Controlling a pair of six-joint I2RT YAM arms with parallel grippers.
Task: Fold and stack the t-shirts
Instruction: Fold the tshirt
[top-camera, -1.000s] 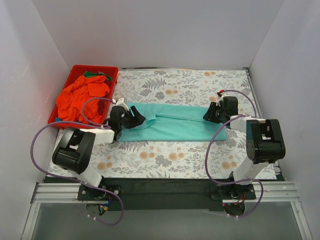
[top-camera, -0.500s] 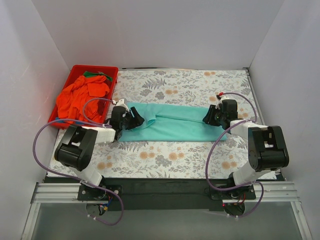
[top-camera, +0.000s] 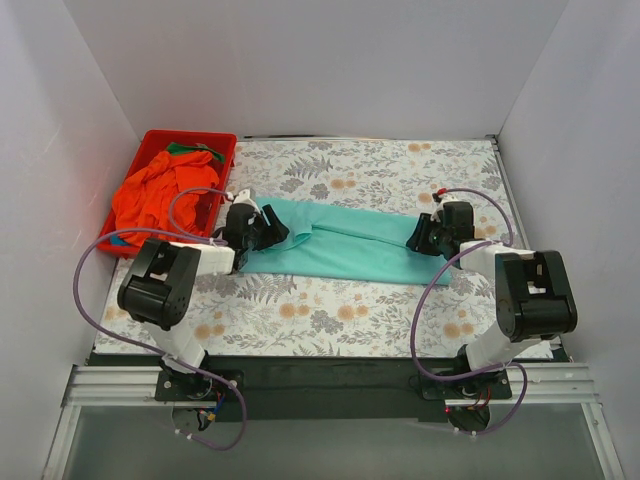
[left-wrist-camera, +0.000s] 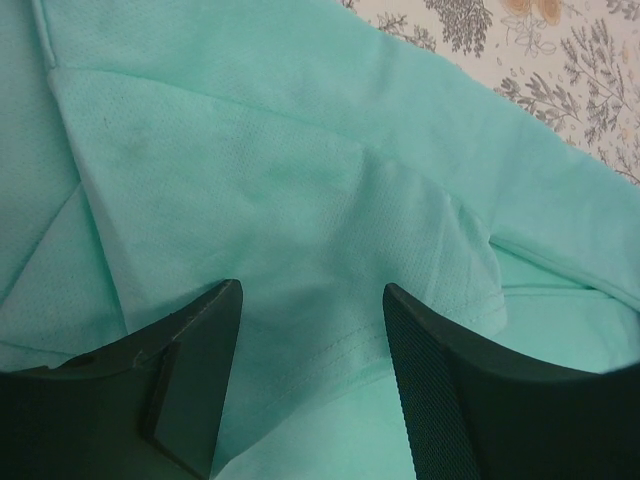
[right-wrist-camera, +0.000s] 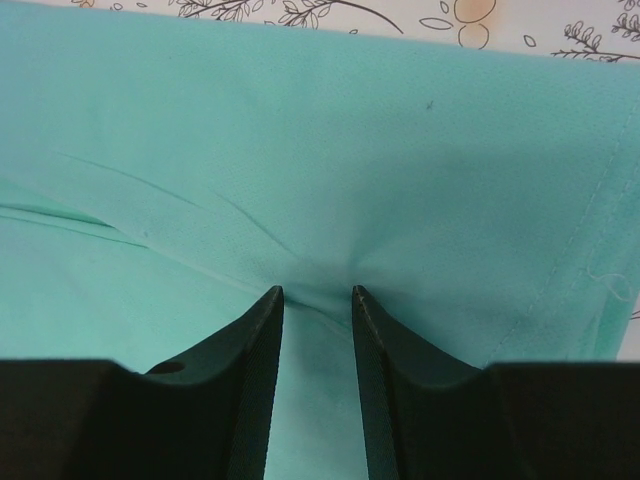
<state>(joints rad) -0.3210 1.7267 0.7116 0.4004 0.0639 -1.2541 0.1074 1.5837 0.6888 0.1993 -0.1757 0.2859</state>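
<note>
Teal t-shirt (top-camera: 350, 250) lying as a long, narrow band across the floral tabletop (top-camera: 330, 315), its lengthwise folds apparently made. Left gripper (top-camera: 268, 232) at its left end, jaws spread open over the cloth; right gripper (top-camera: 418, 238) at its right end, jaws part open, fingertips pressing on the fabric. Crosswise folds not yet done; orange-red t-shirts (top-camera: 160, 195) heaped unfolded in the red bin (top-camera: 190, 134); no stack begun.
</note>
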